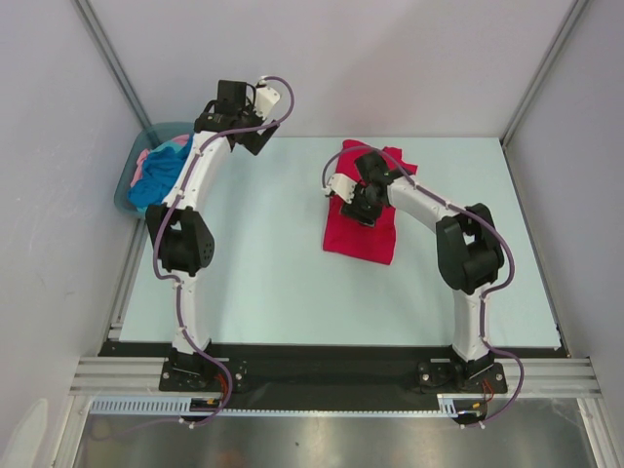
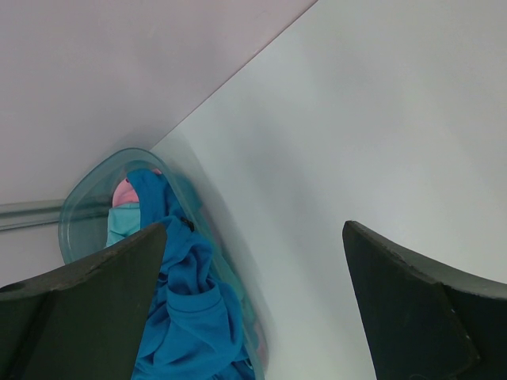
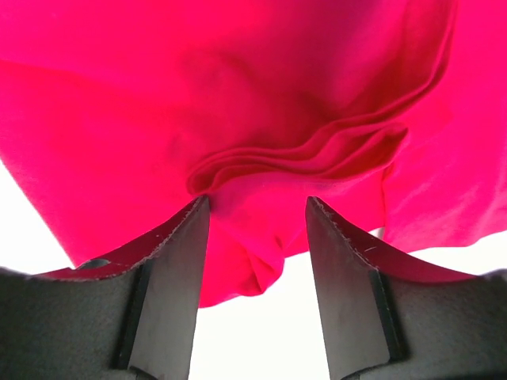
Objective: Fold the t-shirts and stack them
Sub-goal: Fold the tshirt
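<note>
Right pincer [image 3: 257, 207] partly open, straddling bunched fold of red t-shirt [image 3: 238, 95], clamping nothing, likely lining up a grip; left pincer [image 2: 253, 237] wide open, empty, near tub [image 2: 79, 206].

White left arm [image 1: 192, 185] & right arm [image 1: 421, 203] w/ black joints [image 1: 183, 244], purple cables [image 1: 292, 97], dark wedge-shaped fingers [image 3: 170, 277].

Overhead; right wrist close over red t-shirt [image 3: 253, 95]
</note>
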`<action>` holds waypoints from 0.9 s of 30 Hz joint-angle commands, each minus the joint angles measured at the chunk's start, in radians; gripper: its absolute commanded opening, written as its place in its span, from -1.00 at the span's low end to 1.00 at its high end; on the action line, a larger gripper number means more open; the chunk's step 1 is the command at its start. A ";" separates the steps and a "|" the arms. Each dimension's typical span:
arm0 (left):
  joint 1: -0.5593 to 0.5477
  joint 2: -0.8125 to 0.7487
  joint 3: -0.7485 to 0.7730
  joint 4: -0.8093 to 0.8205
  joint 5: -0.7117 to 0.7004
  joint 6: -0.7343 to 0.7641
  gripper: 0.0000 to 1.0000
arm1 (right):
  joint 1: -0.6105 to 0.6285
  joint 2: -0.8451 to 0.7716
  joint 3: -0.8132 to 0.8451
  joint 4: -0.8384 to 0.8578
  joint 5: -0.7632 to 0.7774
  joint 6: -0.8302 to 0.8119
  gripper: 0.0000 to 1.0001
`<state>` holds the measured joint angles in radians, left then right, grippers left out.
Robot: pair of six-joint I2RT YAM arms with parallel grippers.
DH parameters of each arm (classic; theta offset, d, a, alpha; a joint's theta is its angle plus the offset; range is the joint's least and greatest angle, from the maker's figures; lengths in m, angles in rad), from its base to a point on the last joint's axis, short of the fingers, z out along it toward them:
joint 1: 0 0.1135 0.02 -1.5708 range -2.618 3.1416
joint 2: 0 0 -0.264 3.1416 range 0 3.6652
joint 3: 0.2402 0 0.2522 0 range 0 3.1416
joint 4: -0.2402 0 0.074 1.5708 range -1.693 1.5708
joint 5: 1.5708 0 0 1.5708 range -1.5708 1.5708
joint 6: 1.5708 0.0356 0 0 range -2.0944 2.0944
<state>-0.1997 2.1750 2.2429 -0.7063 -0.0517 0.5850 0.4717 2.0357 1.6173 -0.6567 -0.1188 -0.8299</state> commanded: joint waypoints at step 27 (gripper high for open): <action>-0.001 -0.030 0.038 -0.004 -0.025 -0.014 1.00 | 0.016 -0.016 -0.040 0.015 -0.039 0.034 -0.33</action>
<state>-0.1997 2.1750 2.2429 -0.7078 -0.0685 0.5838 0.4870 2.0418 1.5688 -0.6735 -0.1631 -0.8104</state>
